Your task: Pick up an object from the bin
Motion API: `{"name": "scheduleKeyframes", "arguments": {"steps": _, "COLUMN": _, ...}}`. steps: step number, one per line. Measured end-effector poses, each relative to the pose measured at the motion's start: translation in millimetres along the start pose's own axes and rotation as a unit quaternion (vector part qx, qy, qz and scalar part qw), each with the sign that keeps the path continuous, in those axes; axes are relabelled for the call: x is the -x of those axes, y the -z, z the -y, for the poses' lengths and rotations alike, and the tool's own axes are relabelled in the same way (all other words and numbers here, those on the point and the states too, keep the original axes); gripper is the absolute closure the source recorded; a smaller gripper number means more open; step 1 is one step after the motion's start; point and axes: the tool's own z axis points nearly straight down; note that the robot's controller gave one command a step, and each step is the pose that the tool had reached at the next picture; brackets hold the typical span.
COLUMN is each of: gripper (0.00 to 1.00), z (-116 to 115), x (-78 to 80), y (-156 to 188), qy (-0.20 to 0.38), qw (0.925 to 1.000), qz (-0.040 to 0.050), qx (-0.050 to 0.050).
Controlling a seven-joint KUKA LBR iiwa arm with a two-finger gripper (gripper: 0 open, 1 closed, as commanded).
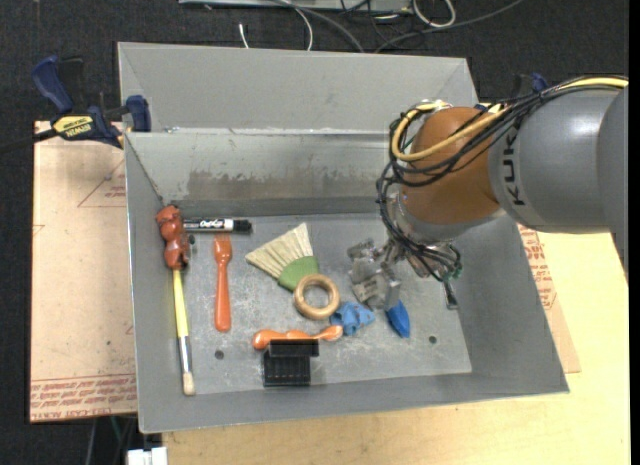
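Camera view: an orange fork (221, 288) is seen well left of the tape roll (318, 296) on the floor of the grey bin (440, 338), and a black block (290, 361) is seen just below and left of that roll. The tool (375, 278) is positioned just right of the roll, over two blue pieces (352, 317) lying near the roll's lower right. Whether the tool is apart or together cannot be told.

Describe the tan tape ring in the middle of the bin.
The tan tape ring lies flat on the grey bin floor, floor showing through its hole. It looks like paper tape. Its upper-left rim meets the green base of a cream fan-shaped brush; a crumpled blue piece sits at its lower right.
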Motion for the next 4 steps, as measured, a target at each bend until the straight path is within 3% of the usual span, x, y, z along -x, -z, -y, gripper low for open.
{"name": "scheduleKeyframes", "arguments": {"steps": 1, "gripper": 1.0, "z": 0, "x": 0.0, "y": 0, "qy": 0.0, "qw": 1.0, "qz": 0.0, "qx": 0.0}}
{"name": "scheduleKeyframes", "arguments": {"steps": 4, "gripper": 1.0, "z": -2, "x": -0.4, "y": 76, "qy": -0.001, "qw": 1.0, "qz": -0.001, "qx": 0.001}}
